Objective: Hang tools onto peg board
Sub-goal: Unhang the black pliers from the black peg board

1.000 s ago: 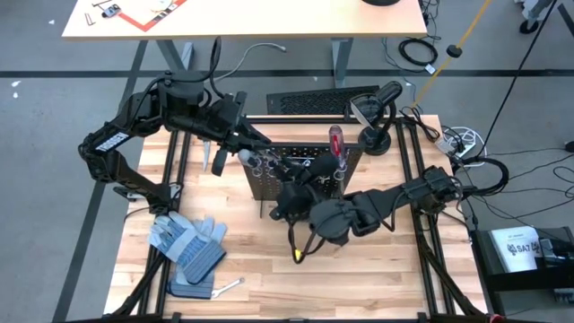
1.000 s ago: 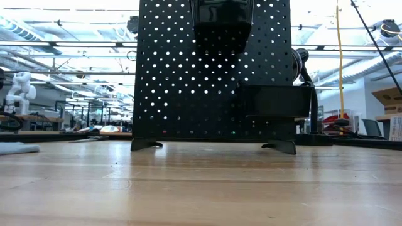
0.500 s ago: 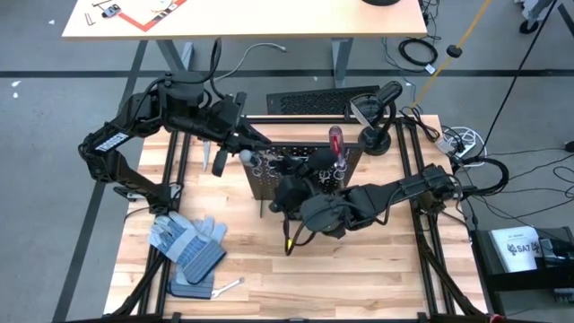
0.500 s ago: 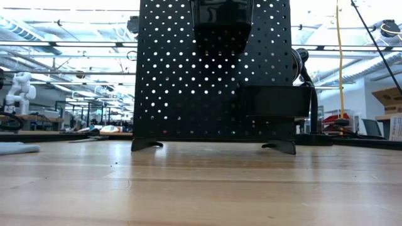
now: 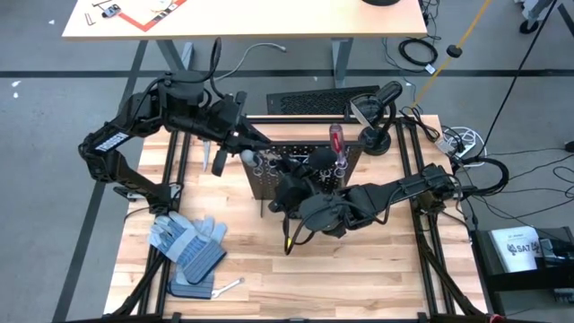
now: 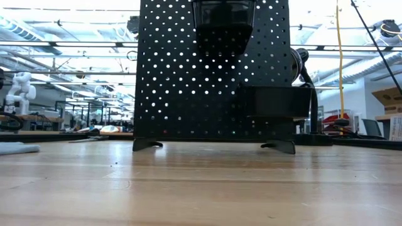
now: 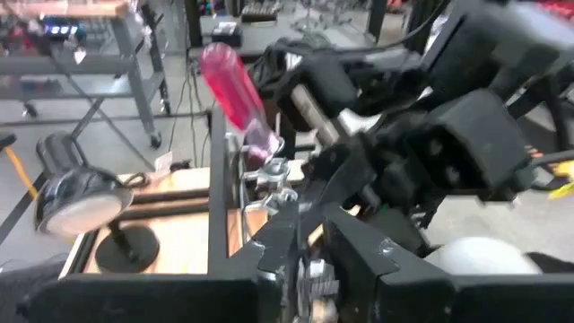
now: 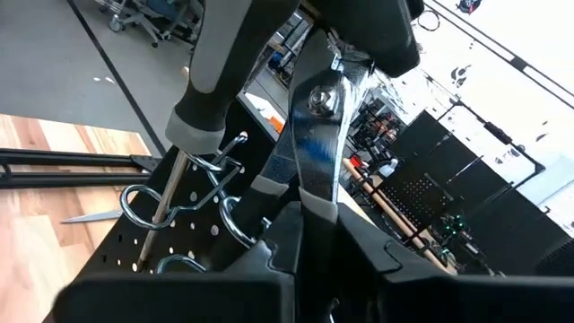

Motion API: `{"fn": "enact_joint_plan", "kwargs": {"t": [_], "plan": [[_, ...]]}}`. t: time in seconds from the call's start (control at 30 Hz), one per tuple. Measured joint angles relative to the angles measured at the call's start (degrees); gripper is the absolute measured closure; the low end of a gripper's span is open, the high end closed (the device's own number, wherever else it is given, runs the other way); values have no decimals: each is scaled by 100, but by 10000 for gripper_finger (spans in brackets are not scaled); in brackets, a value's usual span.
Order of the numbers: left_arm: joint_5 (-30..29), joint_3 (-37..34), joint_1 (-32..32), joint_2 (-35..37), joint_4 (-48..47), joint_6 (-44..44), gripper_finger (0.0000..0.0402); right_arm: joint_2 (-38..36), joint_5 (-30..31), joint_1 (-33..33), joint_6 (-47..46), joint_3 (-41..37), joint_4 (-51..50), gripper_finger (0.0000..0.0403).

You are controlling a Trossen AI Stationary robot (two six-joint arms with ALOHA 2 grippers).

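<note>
— Where's the peg board (image 5: 305, 166) from where you stand?

— Middle of the table (image 5: 359, 269), upright; in the low view it fills the centre, its bin (image 6: 279, 102) at about three o'clock on the panel; the red screwdriver (image 5: 336, 142) stands in a ring at the board's top edge, toward one o'clock from the board's middle.

— And the arms?

— Both at the board; the left gripper (image 5: 244, 144) comes in from ten o'clock and sits against the rings (image 7: 269, 170); its fingers look nearly closed, but I cannot tell whether they grip anything; the right gripper (image 5: 291, 184) reaches in from four o'clock, its fingers clamped on the pliers (image 8: 314, 117), which point up past the rings.

— The grey one?

— The grey screwdriver (image 8: 211, 72) hangs with its shaft down through a ring, just beside the pliers.

— Anything else lying about?

— Gloves (image 5: 188, 242) near seven o'clock on the table, a wrench (image 5: 229, 286) just beside them.
</note>
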State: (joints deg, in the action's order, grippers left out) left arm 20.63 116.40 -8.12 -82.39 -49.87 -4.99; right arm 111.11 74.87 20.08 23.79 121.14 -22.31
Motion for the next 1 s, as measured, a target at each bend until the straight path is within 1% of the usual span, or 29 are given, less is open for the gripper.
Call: {"fn": "enact_joint_plan", "kwargs": {"t": [0.17, 0.33, 0.57, 0.7, 0.9, 1.0], "plan": [[30, 4, 2, 7, 158, 17, 321, 0, -8, 2, -283, -2, -13, 372], [46, 4, 4, 7, 516, 304, 317, 0, 13, 5, -576, -1, -17, 372], [22, 4, 4, 29, 682, 336, 315, 0, 22, 22, -988, 0, -60, 372], [-269, 4, 4, 137, 834, 331, 315, 0, 22, 24, -1158, -1, -81, 372], [-394, 4, 2, 463, 847, 220, 315, 0, 22, 24, -1275, -1, -81, 372], [-792, 4, 0, 628, 588, 113, 315, 0, 22, 26, -1307, -1, -79, 372]]}}
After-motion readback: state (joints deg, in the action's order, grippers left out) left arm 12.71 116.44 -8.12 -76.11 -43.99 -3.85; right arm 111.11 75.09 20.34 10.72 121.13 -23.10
